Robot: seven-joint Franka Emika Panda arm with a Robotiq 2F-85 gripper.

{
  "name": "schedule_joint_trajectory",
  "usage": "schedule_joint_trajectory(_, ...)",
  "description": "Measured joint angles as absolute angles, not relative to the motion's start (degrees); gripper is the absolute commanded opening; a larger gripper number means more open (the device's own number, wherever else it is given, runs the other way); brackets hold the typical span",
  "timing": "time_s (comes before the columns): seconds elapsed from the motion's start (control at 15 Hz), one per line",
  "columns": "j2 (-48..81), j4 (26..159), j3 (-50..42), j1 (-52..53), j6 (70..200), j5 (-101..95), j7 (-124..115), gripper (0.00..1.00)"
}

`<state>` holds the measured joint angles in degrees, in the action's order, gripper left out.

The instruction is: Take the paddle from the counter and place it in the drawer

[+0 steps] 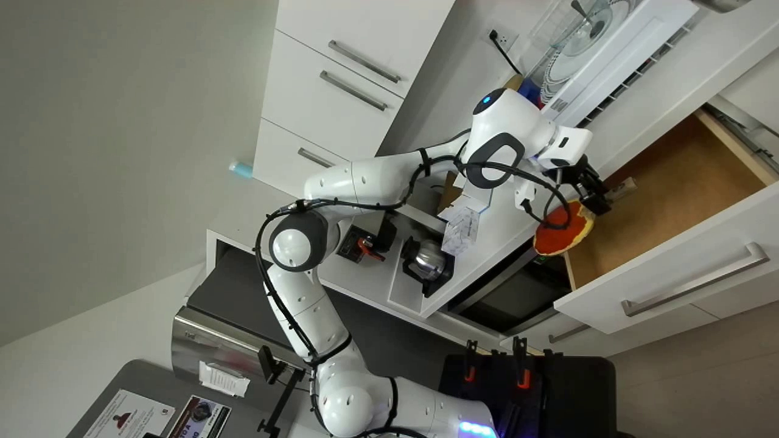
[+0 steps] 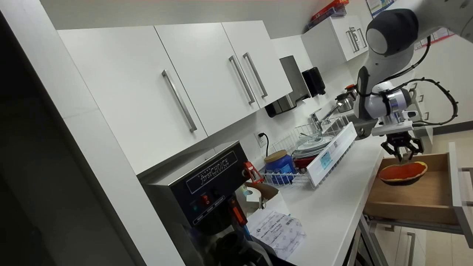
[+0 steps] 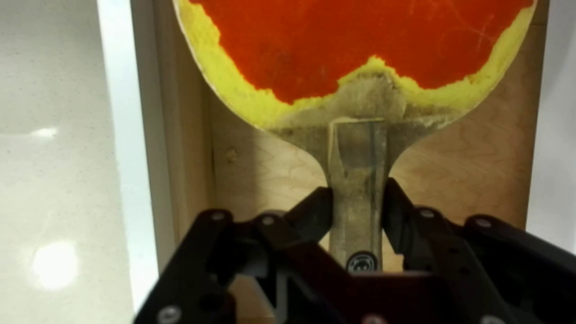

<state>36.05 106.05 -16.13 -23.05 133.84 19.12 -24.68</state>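
Note:
The paddle, with a torn red-orange face edged in yellow, shows in both exterior views (image 1: 552, 242) (image 2: 402, 172) and the wrist view (image 3: 351, 45). My gripper (image 1: 597, 198) (image 2: 404, 157) (image 3: 357, 216) is shut on its light brown handle, one finger on each side. The paddle hangs above the open drawer (image 1: 688, 188) (image 2: 410, 199), face up and roughly flat. The drawer's wooden floor (image 3: 472, 171) shows beneath it in the wrist view. The pale counter (image 1: 505, 220) (image 2: 332, 203) runs beside the drawer. The far end of the handle sticks out past the gripper's fingers.
A dish rack (image 2: 332, 155) with plates stands on the counter, with a blue jar (image 2: 281, 166) beside it. A box with papers (image 2: 279, 232) lies nearer the coffee machine (image 2: 210, 181). The white drawer front (image 1: 669, 274) stands out from the cabinets.

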Motion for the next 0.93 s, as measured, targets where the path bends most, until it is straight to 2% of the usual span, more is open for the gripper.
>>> schedule_joint_trajectory(0.13,36.1,106.1,-16.1,-23.0,133.9,19.1,-24.7,0.33)
schedule_joint_trajectory(0.2,36.1,106.1,-16.1,-23.0,133.9,19.1,-24.7,0.08)
schedule_joint_trajectory(0.93,43.4,100.5,-16.1,-23.6,137.5,19.1,-23.7,0.08)
